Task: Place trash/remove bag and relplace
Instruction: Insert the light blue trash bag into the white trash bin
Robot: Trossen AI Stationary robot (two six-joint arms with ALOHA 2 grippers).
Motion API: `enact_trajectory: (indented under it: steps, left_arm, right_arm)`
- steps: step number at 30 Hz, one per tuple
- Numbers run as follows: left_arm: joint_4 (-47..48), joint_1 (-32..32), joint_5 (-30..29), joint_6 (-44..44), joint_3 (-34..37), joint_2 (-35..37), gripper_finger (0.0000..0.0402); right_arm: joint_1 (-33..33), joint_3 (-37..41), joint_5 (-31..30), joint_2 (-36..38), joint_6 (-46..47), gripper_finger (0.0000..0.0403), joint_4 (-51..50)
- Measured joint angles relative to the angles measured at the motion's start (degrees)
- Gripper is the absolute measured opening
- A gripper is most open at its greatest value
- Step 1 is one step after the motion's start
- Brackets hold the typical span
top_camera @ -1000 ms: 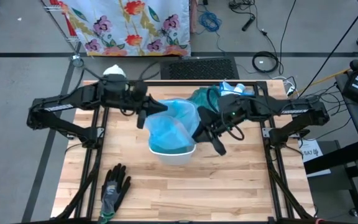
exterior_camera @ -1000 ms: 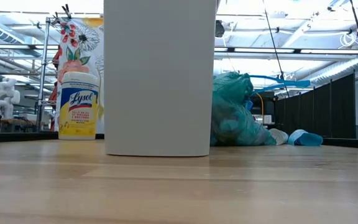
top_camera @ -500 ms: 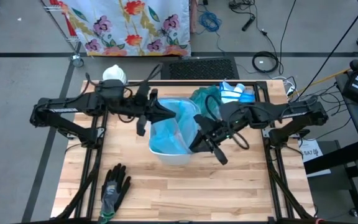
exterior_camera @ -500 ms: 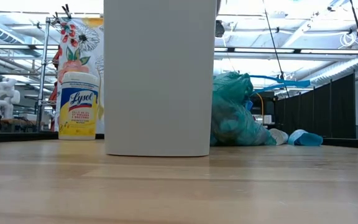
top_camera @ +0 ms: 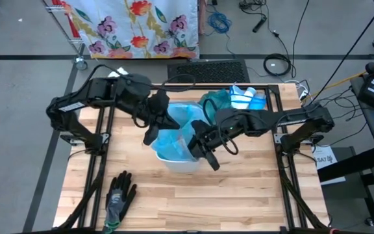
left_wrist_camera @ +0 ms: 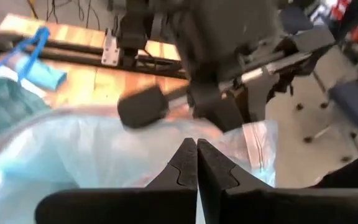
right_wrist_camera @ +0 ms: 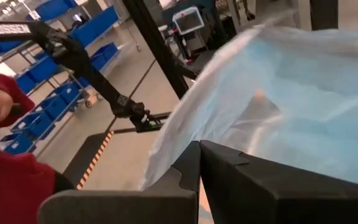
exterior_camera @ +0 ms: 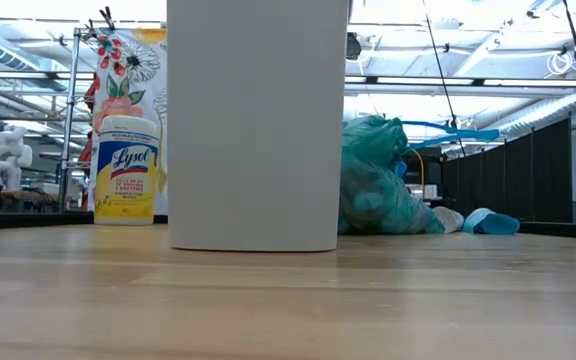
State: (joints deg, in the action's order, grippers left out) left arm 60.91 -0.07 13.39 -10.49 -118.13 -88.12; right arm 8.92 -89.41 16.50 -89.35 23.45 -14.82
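**At table centre: white bin with blue liner, both grippers closed at its rim**

At the middle of the wooden table (top_camera: pixel 239 195) a white bin (top_camera: pixel 180 161) is stood, lined with a pale blue bag (top_camera: pixel 177 127) whose loose upper film is bunched above the rim. The left gripper (top_camera: pixel 153 130) is held at the bag's left edge, fingers pressed together; in the left wrist view film is seen beyond the tips, and whether any is pinched cannot be told. The right gripper (top_camera: pixel 203 151) is placed at the bin's right rim, fingers likewise pressed together against the blue film; a pinch cannot be confirmed.

Behind the bin, toward the table's far right, a filled green trash bag (exterior_camera: pixel 373 190) is set down, with a blue-and-white packet (top_camera: pixel 247 99) just beside it. No loose trash is seen on the tabletop. A Lysol canister (exterior_camera: pixel 126 168) is stood at the far left corner. A black-and-grey glove (top_camera: pixel 119 195) is laid near the front left edge, well apart from the bin
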Motion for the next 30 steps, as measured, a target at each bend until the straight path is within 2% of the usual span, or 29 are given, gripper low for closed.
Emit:
enact_trajectory:
  steps: [4,11,16,20,24,30]
  left_arm:
    - [6.1,0.4,0.0,5.6,-4.6,-3.4,0.0]
    - [19.9,0.3,1.0,13.8,-4.9,-6.6,0.0]
    - [25.7,-1.1,4.1,14.3,-4.9,-6.7,0.0]
    - [26.1,-3.8,4.7,13.6,-4.7,-4.6,0.0]
    - [27.4,-7.6,4.9,11.1,-4.8,-1.5,0.0]
    - [27.1,-13.1,-0.5,10.6,-3.9,-1.2,0.0]
  right_arm:
    - [0.7,0.0,-0.8,-1.1,0.2,0.0,-0.1]
    - [2.3,0.0,-6.1,-1.5,3.3,0.0,-1.0]
    - [3.3,0.0,-9.8,-0.7,8.0,0.0,-6.4]
    - [4.2,0.0,-13.3,0.1,11.2,0.0,-11.0]
    - [5.6,0.0,-13.7,0.9,14.7,0.0,-12.0]
    - [9.0,0.0,-13.7,1.5,19.2,0.0,-13.9]
